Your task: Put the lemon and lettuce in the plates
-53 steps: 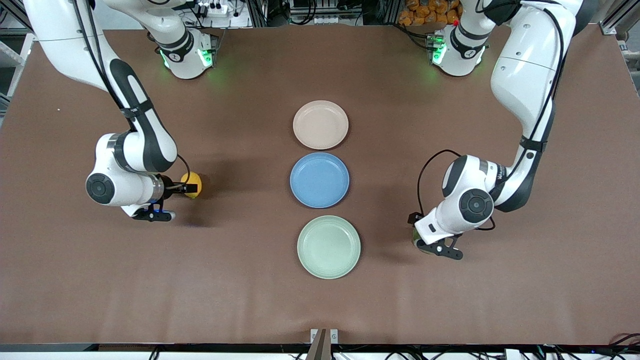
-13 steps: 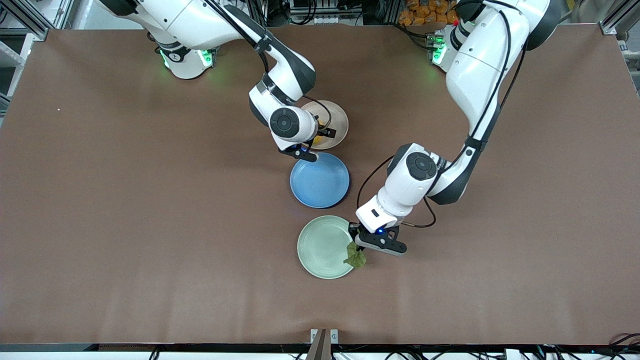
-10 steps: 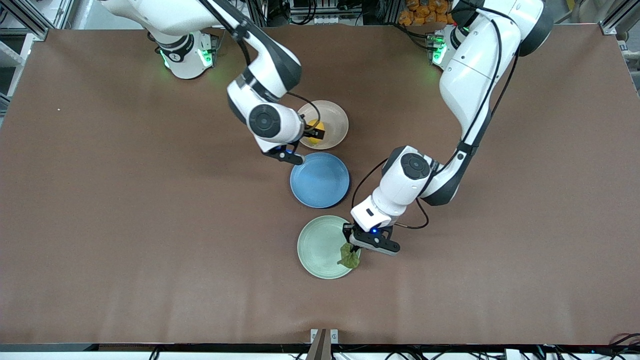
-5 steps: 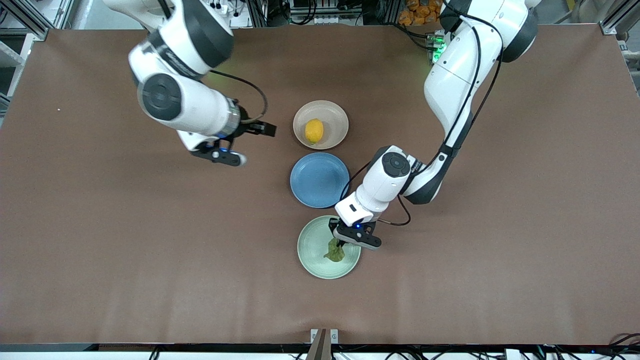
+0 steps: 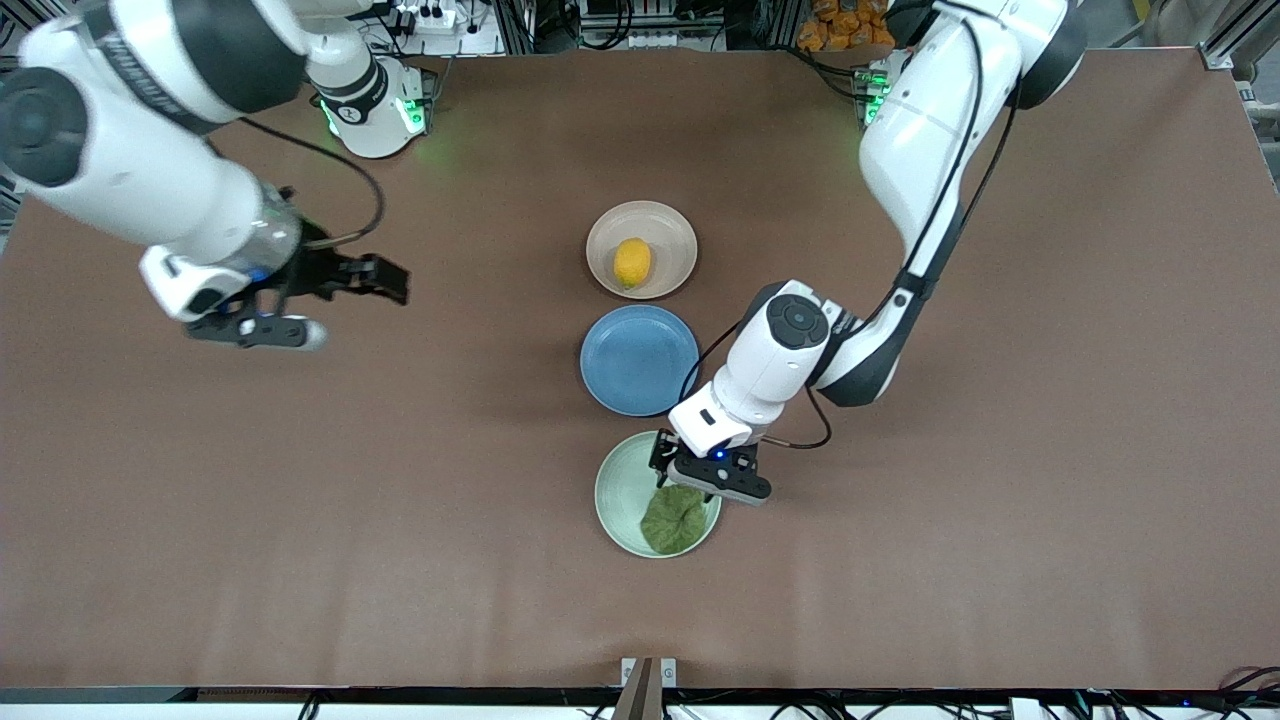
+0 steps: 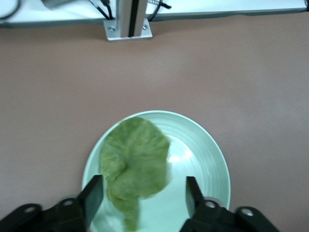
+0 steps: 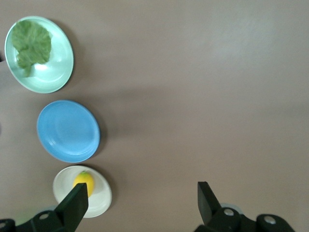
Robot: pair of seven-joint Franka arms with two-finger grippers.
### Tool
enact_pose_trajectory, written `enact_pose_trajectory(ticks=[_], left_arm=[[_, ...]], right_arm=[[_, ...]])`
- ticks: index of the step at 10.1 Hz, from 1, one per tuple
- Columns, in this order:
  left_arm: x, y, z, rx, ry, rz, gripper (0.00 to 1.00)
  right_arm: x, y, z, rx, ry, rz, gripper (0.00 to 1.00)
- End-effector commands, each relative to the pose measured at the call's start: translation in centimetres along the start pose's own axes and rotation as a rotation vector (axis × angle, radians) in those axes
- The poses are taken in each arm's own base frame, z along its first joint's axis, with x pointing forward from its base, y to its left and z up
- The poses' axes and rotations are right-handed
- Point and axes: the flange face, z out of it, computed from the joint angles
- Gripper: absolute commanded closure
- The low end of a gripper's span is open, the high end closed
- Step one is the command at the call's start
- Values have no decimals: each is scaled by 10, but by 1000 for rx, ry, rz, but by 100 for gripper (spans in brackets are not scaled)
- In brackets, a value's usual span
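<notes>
Since that dark-green ruffled lettuce leaf (image 5: 673, 518) lies floppy and featherlight in the mint-green round plate (image 5: 615, 490), pinch an edge fold. Left tool (image 5: 686, 478) hangs spread above it. Firm, dimpled yellow lemon (image 5: 631, 262) sits in the beige-pink plate (image 5: 668, 228); right tool (image 5: 370, 280) gapes, empty, over bare desk (image 5: 400, 500).

Brown table (image 5: 1000, 560), 3 plates on it.
Beige plate (image 5: 672, 225), blue plate (image 5: 640, 360), green plate (image 5: 620, 490) in 1 row, centre.

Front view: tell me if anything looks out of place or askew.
Nothing stands out. The lemon sits in the beige plate, the lettuce lies in the green plate by its rim. The blue plate holds nothing.
</notes>
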Motion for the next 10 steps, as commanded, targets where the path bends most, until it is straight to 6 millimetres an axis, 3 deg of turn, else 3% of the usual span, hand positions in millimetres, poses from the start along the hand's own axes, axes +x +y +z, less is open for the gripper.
enact_pose_trajectory(ticks=[1,4,7,10], left_arm=[[30,-31,-80,77,-39,-46,0],[47,-67,-141,151,-107,-94,0],[60,-121,-220,223,-159,-178,0],[63,-170,-298,278,-172,-258,0]], right_arm=[[16,52,-17,-16,24,-49,0],[20,84,-36,-105,63,-104,0],[13,81,-54,-190,68,-118,0],[18,97,-60,-157,82,-83,0]])
